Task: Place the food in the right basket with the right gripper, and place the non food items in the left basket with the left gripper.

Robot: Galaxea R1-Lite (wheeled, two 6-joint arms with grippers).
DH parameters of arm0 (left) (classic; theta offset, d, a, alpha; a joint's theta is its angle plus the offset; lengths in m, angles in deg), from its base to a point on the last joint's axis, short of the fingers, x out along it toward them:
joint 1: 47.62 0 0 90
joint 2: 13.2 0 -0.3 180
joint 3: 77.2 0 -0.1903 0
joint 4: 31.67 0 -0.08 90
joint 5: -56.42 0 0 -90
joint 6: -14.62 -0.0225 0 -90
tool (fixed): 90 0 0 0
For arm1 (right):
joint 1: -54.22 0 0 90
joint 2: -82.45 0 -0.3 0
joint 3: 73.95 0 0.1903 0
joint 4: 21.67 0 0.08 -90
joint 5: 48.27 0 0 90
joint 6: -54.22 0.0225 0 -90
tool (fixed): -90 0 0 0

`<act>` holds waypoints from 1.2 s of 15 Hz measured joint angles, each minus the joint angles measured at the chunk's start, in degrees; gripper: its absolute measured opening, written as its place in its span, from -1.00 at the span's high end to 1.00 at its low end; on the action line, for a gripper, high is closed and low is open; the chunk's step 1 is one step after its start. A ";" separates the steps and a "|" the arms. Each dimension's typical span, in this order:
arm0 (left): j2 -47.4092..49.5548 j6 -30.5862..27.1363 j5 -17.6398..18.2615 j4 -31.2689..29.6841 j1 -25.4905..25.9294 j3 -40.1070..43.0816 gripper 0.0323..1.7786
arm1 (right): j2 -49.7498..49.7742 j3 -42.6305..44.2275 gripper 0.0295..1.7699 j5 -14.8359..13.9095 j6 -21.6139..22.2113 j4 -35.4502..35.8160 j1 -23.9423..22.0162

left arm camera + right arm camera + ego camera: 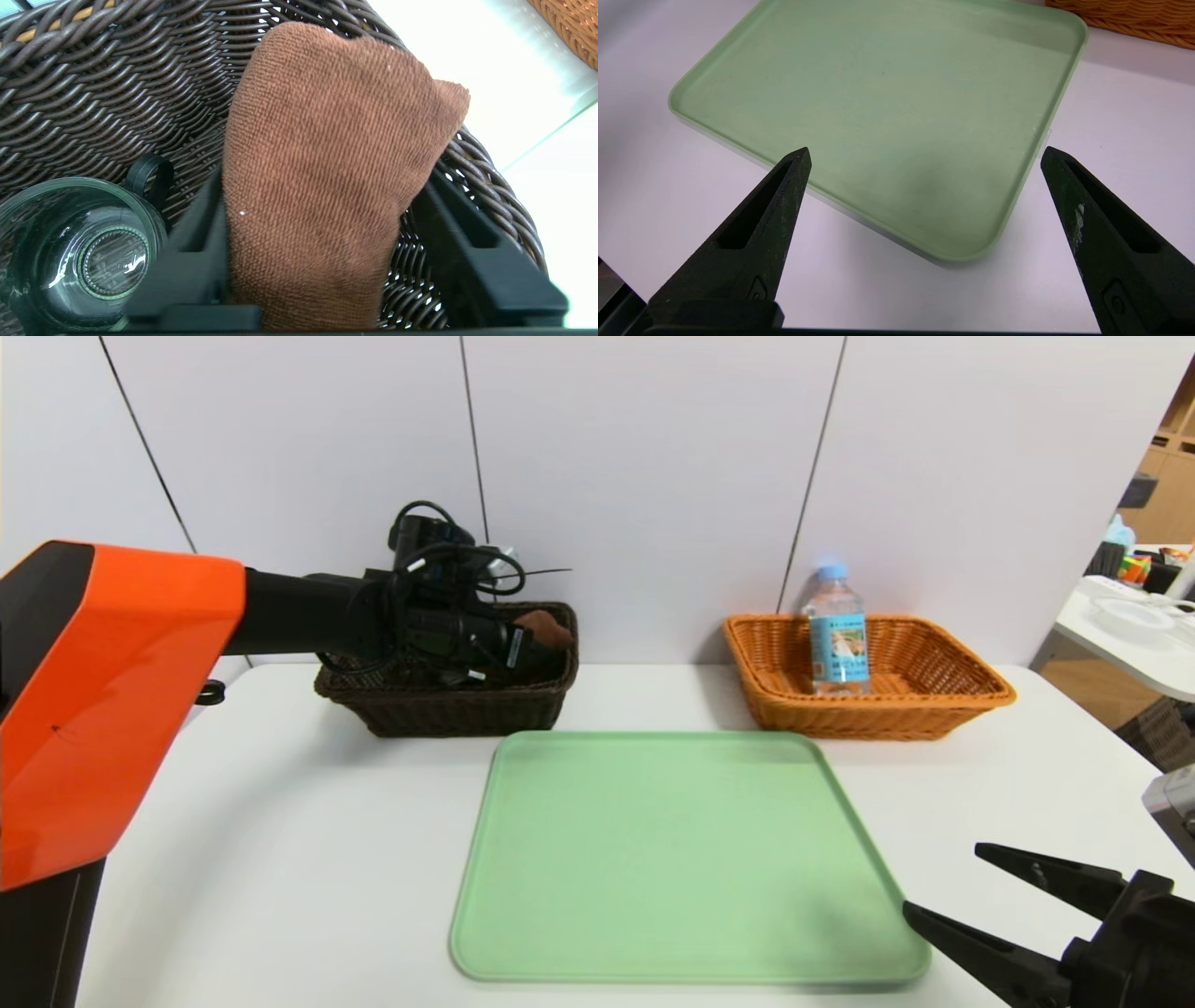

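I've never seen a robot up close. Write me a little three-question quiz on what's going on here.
1. Which basket does the bottle stand in: the dark one or the orange one?
2. True or false: the right gripper is open, with nothing between its fingers.
3. Fill in the blank: the brown cloth is between the fingers of the ____ gripper, over the dark basket, near a clear glass vessel.

Key: 1. The orange one. 2. True. 3. Left.
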 joint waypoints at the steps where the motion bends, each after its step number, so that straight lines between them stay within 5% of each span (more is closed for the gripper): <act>1: 0.17 0.06 0.00 0.00 -0.02 -0.01 -0.44 | 0.02 0.00 -0.92 -0.05 0.00 0.00 0.00; 9: 5.68 0.41 -0.91 0.18 0.11 1.60 -0.74 | 0.98 -0.11 -0.92 -0.10 0.11 0.00 0.00; 18: 14.37 0.23 -4.33 4.40 4.28 3.55 -0.86 | 3.04 -0.80 -0.92 -0.05 0.26 -0.35 0.00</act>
